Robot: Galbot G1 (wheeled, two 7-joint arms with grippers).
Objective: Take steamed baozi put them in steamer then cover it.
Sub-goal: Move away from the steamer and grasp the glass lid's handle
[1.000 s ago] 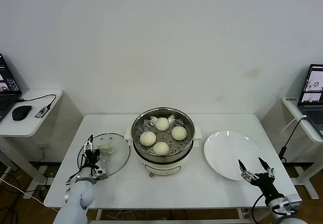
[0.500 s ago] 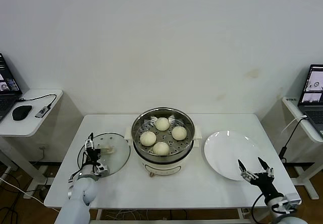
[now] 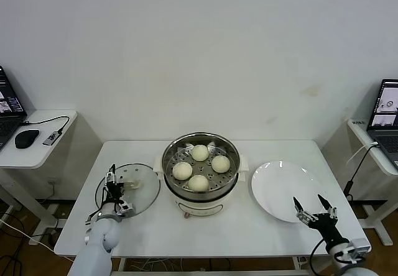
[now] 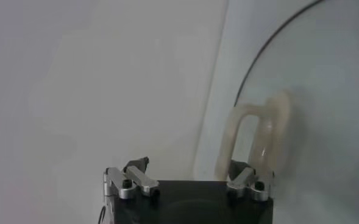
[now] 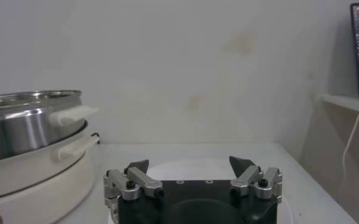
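The steamer (image 3: 200, 196) stands mid-table with four cream baozi (image 3: 198, 183) on its perforated tray. The glass cover (image 3: 145, 195) lies flat on the table to its left, with its cream handle (image 3: 134, 184) up. My left gripper (image 3: 112, 192) is open and empty, low over the cover's left edge. In the left wrist view the left gripper (image 4: 188, 167) has the handle (image 4: 255, 137) just ahead of one fingertip (image 4: 240, 168), not between the jaws. My right gripper (image 3: 316, 212) is open and empty at the front edge of the white plate. In the right wrist view the right gripper (image 5: 190, 164) has the steamer (image 5: 27, 122) off to one side.
An empty white plate (image 3: 273, 183) lies right of the steamer. Side desks carry a mouse (image 3: 26, 138) on the left and a laptop (image 3: 387, 111) on the right. A white wall is behind the table.
My left gripper has shifted slightly over the cover's left edge. The right arm, steamer, baozi and cover have not moved.
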